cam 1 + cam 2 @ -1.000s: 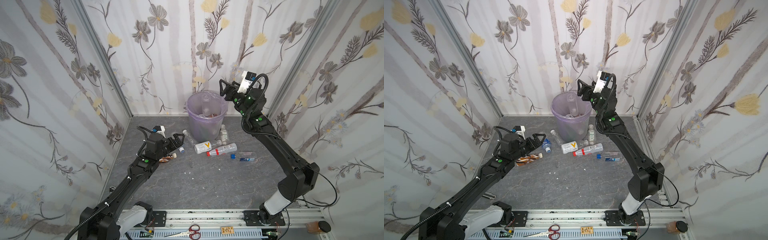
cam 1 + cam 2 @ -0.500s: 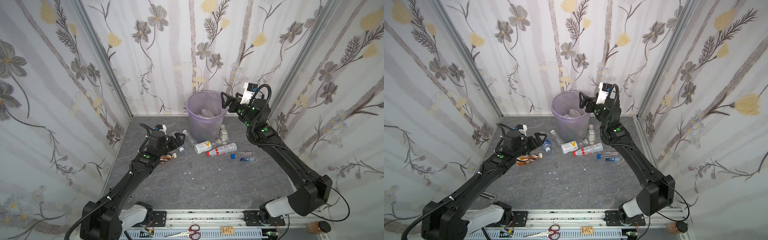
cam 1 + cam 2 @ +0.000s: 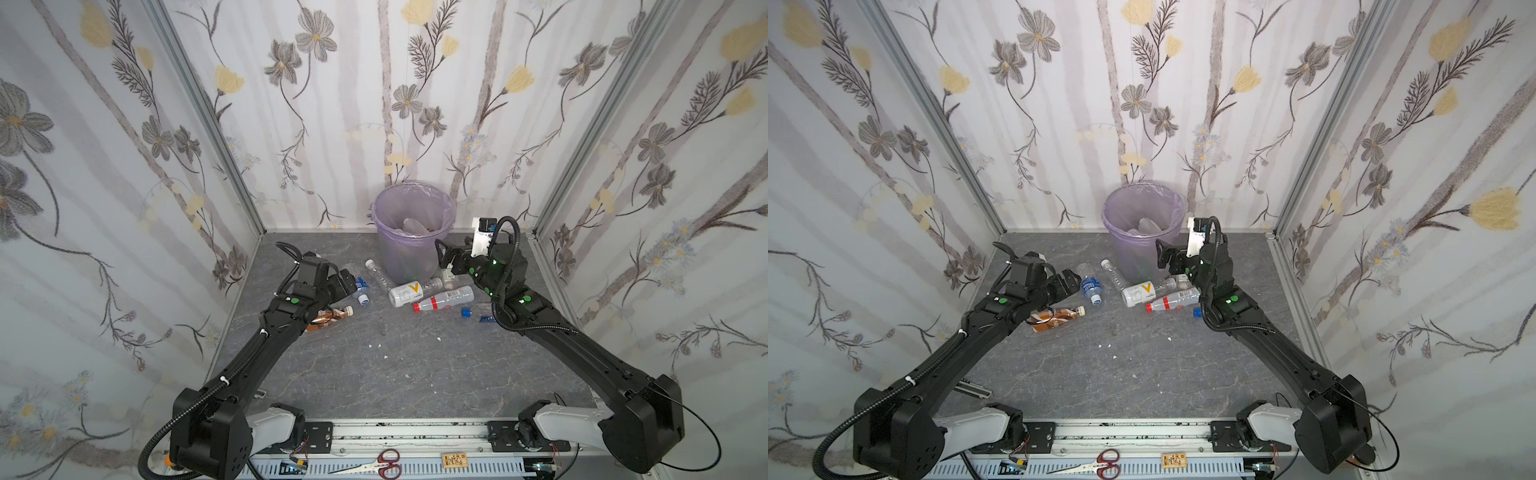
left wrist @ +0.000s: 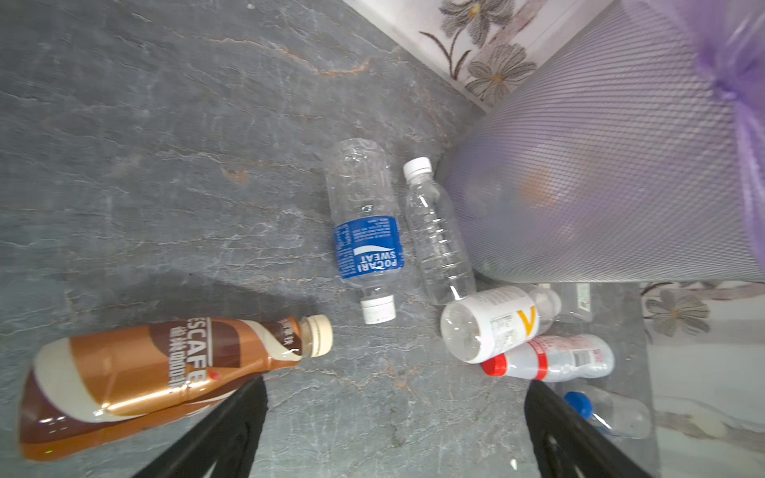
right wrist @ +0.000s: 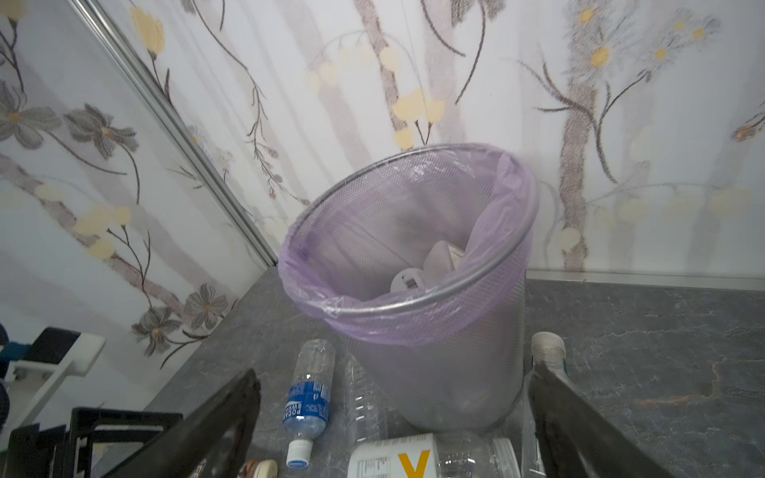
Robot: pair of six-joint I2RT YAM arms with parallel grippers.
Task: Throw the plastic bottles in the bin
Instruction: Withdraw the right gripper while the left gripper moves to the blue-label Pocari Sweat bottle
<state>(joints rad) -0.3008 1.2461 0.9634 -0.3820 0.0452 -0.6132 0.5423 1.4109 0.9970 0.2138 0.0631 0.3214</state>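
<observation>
Left wrist: brown bottle (image 4: 157, 372) beside left end effector (image 4: 395, 387).

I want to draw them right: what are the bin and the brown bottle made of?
The bin looks like silvery metal mesh, its fine grid showing, lined with a thin, glossy lilac plastic bag. The brown bottle seems plastic under a shiny printed wrap that glints.

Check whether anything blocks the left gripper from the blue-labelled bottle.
Nothing visible does. The open left gripper faces the blue-labelled bottle across bare grey surface; the brown coffee bottle lies off to the side.
</observation>
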